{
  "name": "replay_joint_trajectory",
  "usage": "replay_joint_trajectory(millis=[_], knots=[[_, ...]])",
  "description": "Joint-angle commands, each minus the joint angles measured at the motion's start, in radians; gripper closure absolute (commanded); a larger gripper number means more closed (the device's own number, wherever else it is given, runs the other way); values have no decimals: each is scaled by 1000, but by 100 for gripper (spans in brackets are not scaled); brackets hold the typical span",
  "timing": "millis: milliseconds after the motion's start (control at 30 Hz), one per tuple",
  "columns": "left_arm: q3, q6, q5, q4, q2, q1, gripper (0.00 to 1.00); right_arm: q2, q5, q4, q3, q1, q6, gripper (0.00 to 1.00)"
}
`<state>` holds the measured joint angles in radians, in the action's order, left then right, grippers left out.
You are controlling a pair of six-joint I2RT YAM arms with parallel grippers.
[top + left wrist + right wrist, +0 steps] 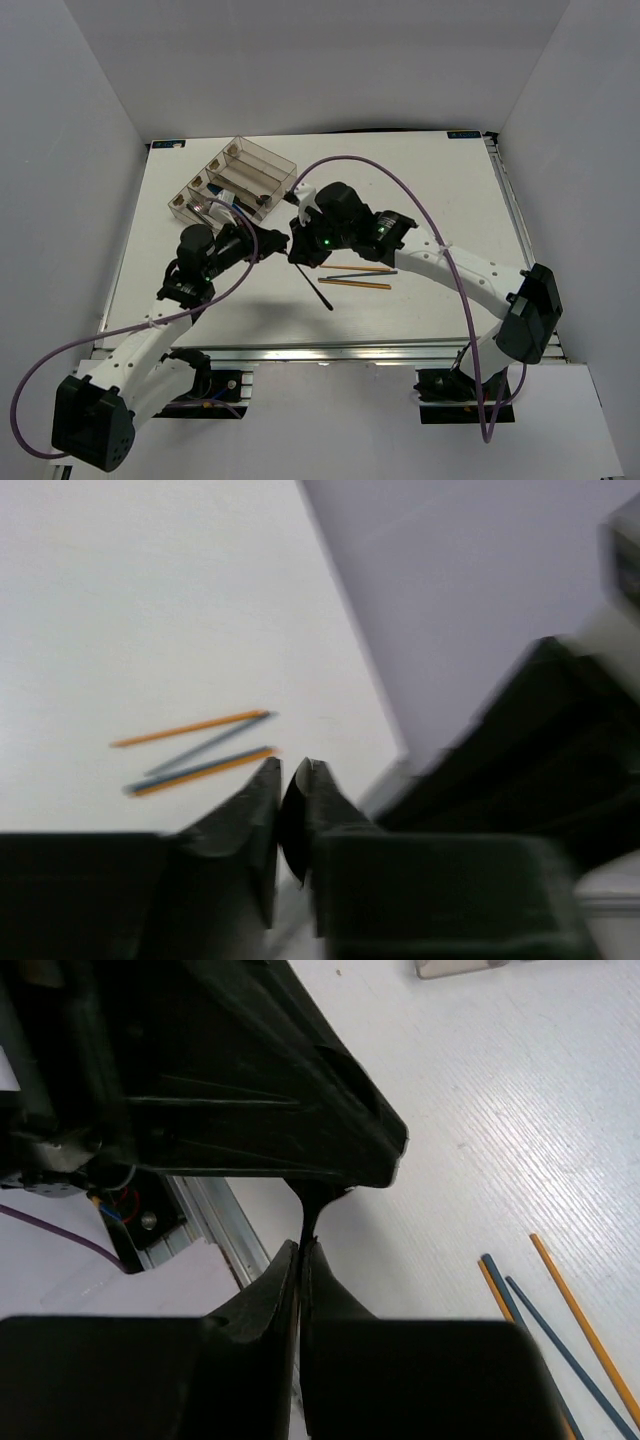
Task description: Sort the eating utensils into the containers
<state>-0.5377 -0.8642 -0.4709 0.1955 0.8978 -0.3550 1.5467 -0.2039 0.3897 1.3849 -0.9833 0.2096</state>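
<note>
right gripper (300, 1260) has its two fingers pressed together on a slim black utensil (315, 288), pinching it near one end. in the overhead view the rest of the utensil slants down from the grip toward the near edge of the white table (430, 190); whether its lower tip touches the surface is not clear. left gripper (285, 780) sits right against the right one, tip to tip, above the middle of the table. its fingers stand close, with only a thin dark slit between them. its wrist view is blurred, so it cannot be told whether they are clamped on the utensil's upper end or only near it. just to the right of the grippers, loose chopsticks (355, 284) lie flat on the table, orange and blue-grey, roughly side by side. the clear organizer tray (265, 160) sits at the far left of the table, well apart from the chopsticks, with a few pieces in its narrow compartments, too small to name.
</note>
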Motion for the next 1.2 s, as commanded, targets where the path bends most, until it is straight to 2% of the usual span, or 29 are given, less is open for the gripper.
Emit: replay_joint_trajectory(millis=[0, 33, 67, 133, 200, 233, 267, 400, 533, 667, 700, 900, 1033, 1167], knots=[[-13, 5, 23, 16, 35, -18, 86, 3, -11, -55, 69, -6, 16, 100], [-30, 11, 34, 1, 44, -18, 95, 1, 10, -60, 71, -6, 17, 100], [-44, 20, 73, -54, 53, -19, 100, -2, 30, -63, 69, -6, 17, 100], [-71, 43, 124, -111, 81, -18, 100, -20, 73, -66, 66, -5, 27, 97], [-105, 44, 202, -166, 98, -18, 100, -48, 153, -61, 57, 0, 45, 70], [-122, 44, 234, -185, 119, -18, 100, -60, 197, -58, 51, 3, 48, 30], [-177, 65, 273, -252, 134, -18, 100, -72, 224, -48, 45, 5, 50, 11], [-398, 161, 530, -425, 260, -1, 100, -173, 334, 1, -10, 46, 57, 11], [-649, 270, 600, -531, 459, 97, 100, -296, 447, 52, -88, 89, 59, 11], [-882, 359, 615, -583, 703, 211, 100, -449, 472, 70, -174, 126, 50, 11], [-1007, 375, 626, -611, 751, 246, 100, -470, 475, 83, -187, 129, 50, 11], [-1397, 439, 693, -748, 1042, 309, 100, -568, 489, 184, -181, 138, 28, 11], [-1492, 449, 657, -748, 1162, 344, 100, -615, 459, 205, -185, 136, 19, 11], [-1478, 419, 559, -685, 1216, 352, 100, -639, 423, 221, -191, 137, 17, 11]])
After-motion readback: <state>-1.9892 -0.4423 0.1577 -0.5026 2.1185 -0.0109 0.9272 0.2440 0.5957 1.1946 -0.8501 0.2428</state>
